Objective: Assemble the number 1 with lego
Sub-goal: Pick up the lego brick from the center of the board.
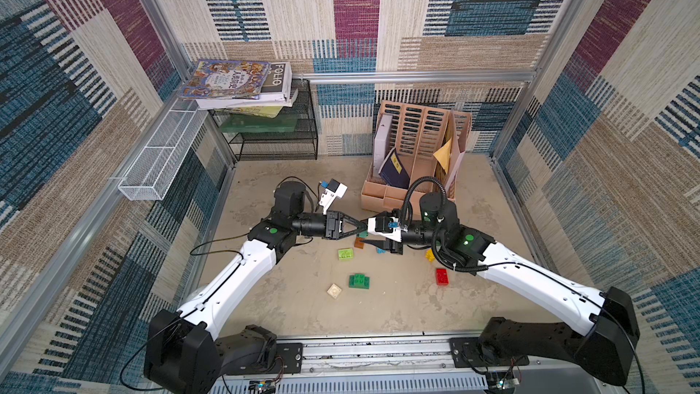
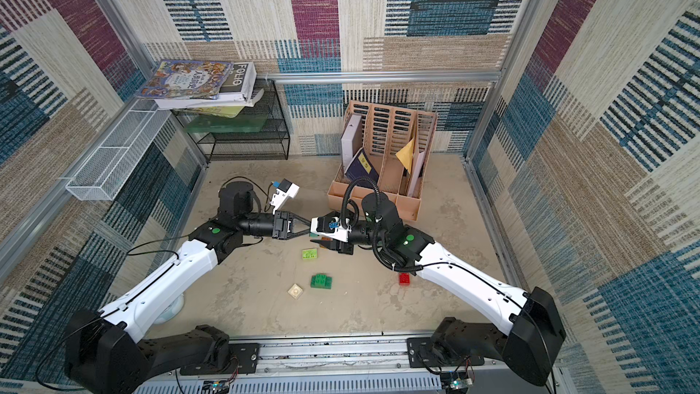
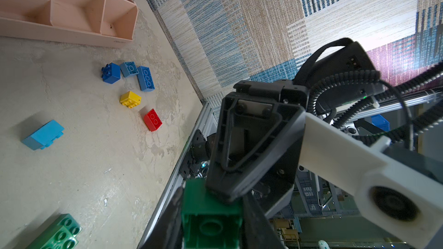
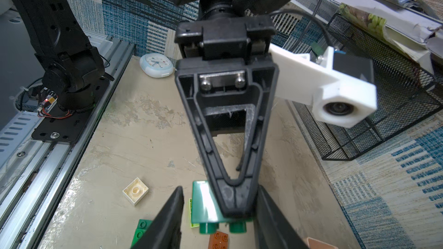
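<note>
A dark green brick (image 3: 211, 226) is held above the table (image 1: 397, 308) by the left gripper (image 3: 212, 195), whose fingers are closed against two opposite sides of it; the hollow underside of the brick is turned toward the left wrist camera, at the bottom centre of that frame. The right gripper (image 4: 219, 192) is placed at the same brick from the opposite side; its jaws are seen partly apart, one on either side of the brick. In the right wrist view a narrow gap is left between one finger (image 4: 167, 219) and the brick, so nothing is clamped by it; in the left wrist view a fingertip of it is seen lying against the brick. In both top views the two grippers are found tip to tip just below the centre of the frame, with the brick almost hidden between them.

The rest of the lego is spread on the table around that point. A lime brick (image 1: 345, 253) and a brown brick (image 1: 359, 243) are seen just below it; a stepped green brick (image 1: 358, 281) and a cream brick (image 1: 334, 290) are set lower, near each other but apart; a yellow brick (image 1: 430, 255) and a red brick (image 1: 441, 276) are found to the right, beside the right arm. In the left wrist view three blue bricks (image 3: 129, 68) are clustered at upper left, near a pink divided tray (image 3: 72, 37); a light blue brick (image 3: 44, 135) is seen alone at the left edge.
</note>
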### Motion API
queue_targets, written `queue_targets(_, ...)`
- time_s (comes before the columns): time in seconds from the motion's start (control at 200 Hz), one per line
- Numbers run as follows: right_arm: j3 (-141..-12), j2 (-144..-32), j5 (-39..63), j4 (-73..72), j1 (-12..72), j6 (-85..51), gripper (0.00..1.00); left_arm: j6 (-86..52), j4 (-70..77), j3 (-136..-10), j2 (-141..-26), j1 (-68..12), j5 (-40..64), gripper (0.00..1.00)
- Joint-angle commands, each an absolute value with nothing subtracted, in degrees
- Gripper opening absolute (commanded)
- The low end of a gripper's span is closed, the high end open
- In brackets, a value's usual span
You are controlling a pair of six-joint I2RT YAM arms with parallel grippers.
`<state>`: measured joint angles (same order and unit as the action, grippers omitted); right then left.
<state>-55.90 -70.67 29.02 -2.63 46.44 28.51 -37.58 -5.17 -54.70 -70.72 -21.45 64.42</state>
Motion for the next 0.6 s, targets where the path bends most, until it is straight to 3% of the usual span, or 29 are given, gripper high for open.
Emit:
queue_targets(0.0,-55.69,-71.04,28.85,-5.28,46.61,27.98,0.44,-37.93,-3.03,-54.60,-70.29,-21.43,65.07,0.33)
queue_targets(0.285,-55.11,-71.37,28.48,-5.18,46.70,27.77,0.32,-38.06,-2.07,-53.61,-68.96,-21.44,64.42,0.34)
queue_targets(0.451,-53.75,-70.14,26.61,-3.71,45.20,25.58,0.24,-31.63,-9.89,-54.34,-66.42,-21.36,56.69,0.66)
queue_targets(0.596,-47.95,-66.46,22.40,2.20,41.06,19.65,0.19,-26.96,-15.32,-51.22,-60.30,-21.17,37.96,0.74)
